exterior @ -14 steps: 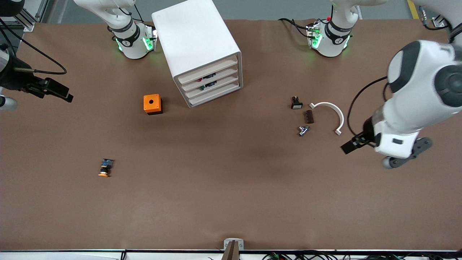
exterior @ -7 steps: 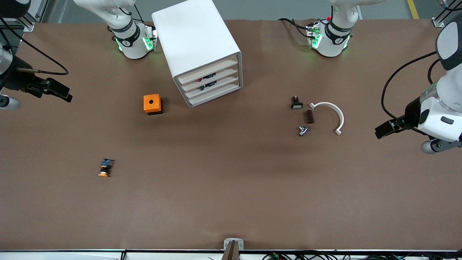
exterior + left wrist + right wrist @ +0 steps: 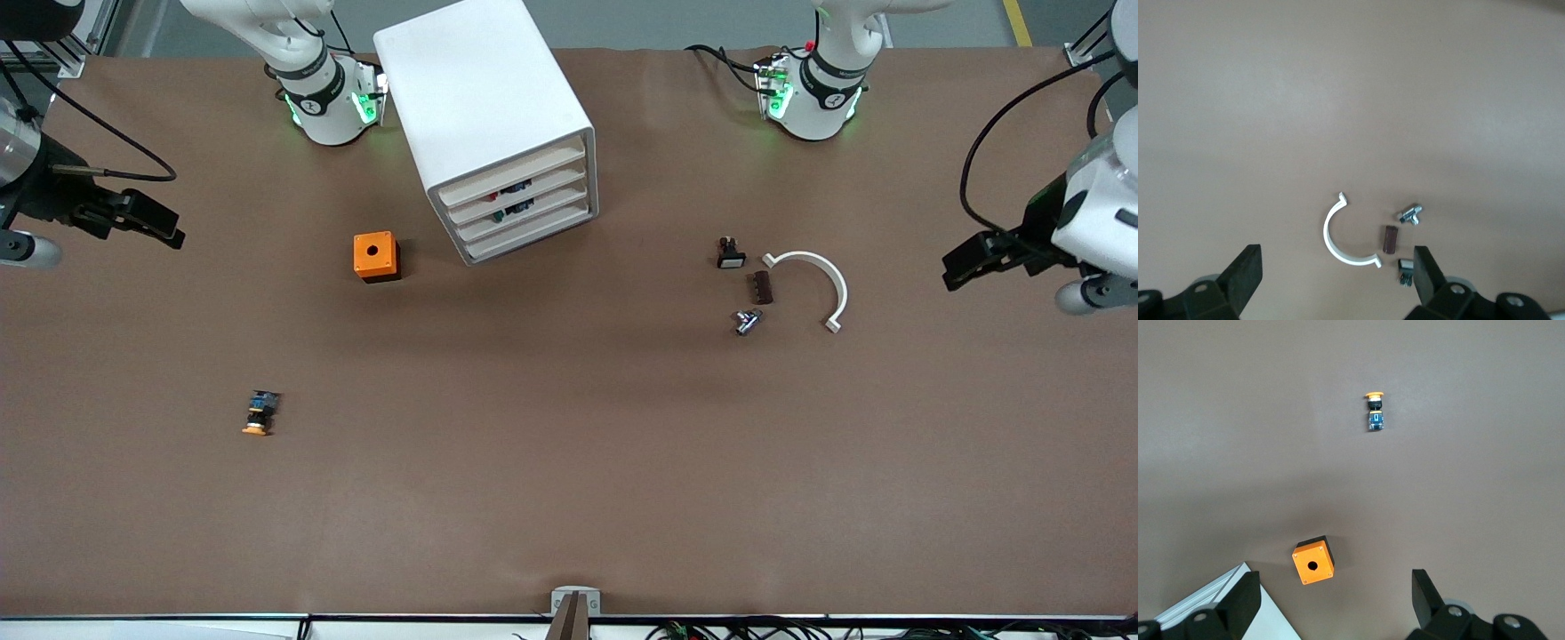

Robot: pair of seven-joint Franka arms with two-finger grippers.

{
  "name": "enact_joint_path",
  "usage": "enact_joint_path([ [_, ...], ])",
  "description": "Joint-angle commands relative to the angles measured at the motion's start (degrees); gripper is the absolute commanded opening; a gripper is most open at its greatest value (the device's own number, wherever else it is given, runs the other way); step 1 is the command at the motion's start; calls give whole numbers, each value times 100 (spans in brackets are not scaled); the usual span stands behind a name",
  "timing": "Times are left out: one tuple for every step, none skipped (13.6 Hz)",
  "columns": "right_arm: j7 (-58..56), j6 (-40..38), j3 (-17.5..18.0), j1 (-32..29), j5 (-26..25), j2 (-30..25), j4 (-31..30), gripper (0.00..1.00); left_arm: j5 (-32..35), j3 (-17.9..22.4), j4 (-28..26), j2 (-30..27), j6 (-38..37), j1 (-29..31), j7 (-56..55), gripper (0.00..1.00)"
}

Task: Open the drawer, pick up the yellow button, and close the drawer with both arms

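The white cabinet [image 3: 484, 98] stands near the right arm's base, and its top drawer [image 3: 514, 172] is shut, flush with the three lower trays. The button [image 3: 259, 414], with an orange cap and a black-and-blue body, lies on the table nearer the front camera, toward the right arm's end. It also shows in the right wrist view [image 3: 1374, 410]. My right gripper [image 3: 160, 227] hangs open and empty over the table edge at its own end; in its wrist view [image 3: 1335, 603] the jaws are spread wide. My left gripper [image 3: 965, 264] is open and empty over the left arm's end [image 3: 1335, 280].
An orange cube with a hole [image 3: 376, 256] sits beside the cabinet [image 3: 1313, 561]. Toward the left arm's end lie a white curved clip [image 3: 822, 277], a brown piece [image 3: 762, 287], a metal part [image 3: 747, 321] and a black part with a white cap [image 3: 730, 254].
The left arm has swung away from the small parts toward its own end of the table and drawn back. The right gripper has barely shifted. Nothing on the table moved.
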Motion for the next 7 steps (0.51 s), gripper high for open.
enact_joint_path([
  [91,132,4,48,-164,-142,-100,100,-144,266,-803,-737,86,-206,326,100],
  [91,202,4,48,-172,-142,-109,100,-153,371,-988,-861,174,-259,335,100],
  [83,247,4,39,-172,-142,-118,100,-162,372,-1042,-931,149,-294,335,100],
  [57,247,-5,13,-172,-142,-126,100,-170,372,-999,-967,61,-312,344,100],
  [13,247,-5,4,-181,-142,-126,100,-171,381,-973,-967,-1,-338,353,100],
  [12,247,-14,-5,-172,-142,-126,100,-171,372,-964,-959,-19,-330,370,100],
  [12,238,-14,-5,-172,-142,-126,100,-171,337,-972,-967,-45,-330,379,100],
])
